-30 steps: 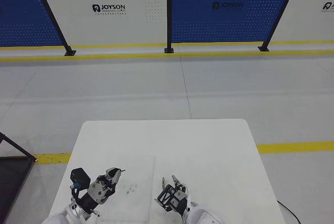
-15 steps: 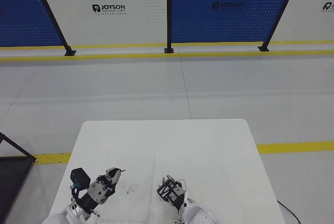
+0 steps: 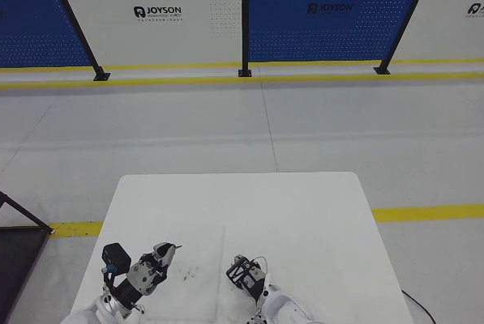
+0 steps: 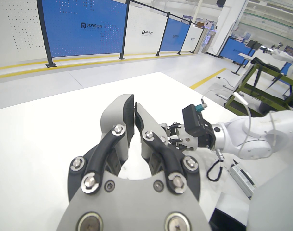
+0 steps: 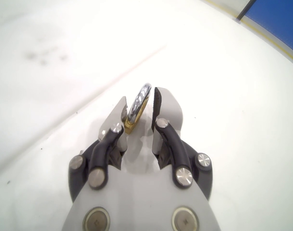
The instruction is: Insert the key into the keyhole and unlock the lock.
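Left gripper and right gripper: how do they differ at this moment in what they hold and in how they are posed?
The left gripper is shut, with nothing plainly seen between its pads; the right gripper is still closing on the lock. The left gripper points out level across the table; the right gripper tilts down toward it. Both have the same grey fingers with black pads.

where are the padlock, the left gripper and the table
padlock (image 5: 138, 102), right wrist view, on its chrome shackle
left gripper (image 4: 134, 99), left wrist view, midway between its jaws' tips
table (image 3: 306, 211), top view, bare part of its white top
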Robot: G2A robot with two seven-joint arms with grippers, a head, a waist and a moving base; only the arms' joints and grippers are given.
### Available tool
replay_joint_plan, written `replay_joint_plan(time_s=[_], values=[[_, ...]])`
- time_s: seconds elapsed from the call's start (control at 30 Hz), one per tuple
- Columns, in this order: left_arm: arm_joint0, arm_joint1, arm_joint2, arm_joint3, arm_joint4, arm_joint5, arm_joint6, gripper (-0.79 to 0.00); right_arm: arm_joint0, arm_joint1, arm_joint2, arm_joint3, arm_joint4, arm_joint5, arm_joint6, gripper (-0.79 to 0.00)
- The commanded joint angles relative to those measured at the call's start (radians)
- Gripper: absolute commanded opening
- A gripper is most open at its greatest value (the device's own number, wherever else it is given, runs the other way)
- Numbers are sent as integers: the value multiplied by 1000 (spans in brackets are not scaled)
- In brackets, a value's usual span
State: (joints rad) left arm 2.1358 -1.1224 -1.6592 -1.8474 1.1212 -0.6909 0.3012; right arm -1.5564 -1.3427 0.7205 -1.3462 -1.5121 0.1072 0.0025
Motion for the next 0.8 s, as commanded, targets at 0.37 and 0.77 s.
replay_joint_plan(time_s=[0.37,0.77], values=[[0,0,0,0,0,0,0,-785,-88,49,188,-218,221,-249,-157,-785],[-47,-6,68,16,-151,-82,31,-785,-130,90,345,-261,662,-777,-249,-785]])
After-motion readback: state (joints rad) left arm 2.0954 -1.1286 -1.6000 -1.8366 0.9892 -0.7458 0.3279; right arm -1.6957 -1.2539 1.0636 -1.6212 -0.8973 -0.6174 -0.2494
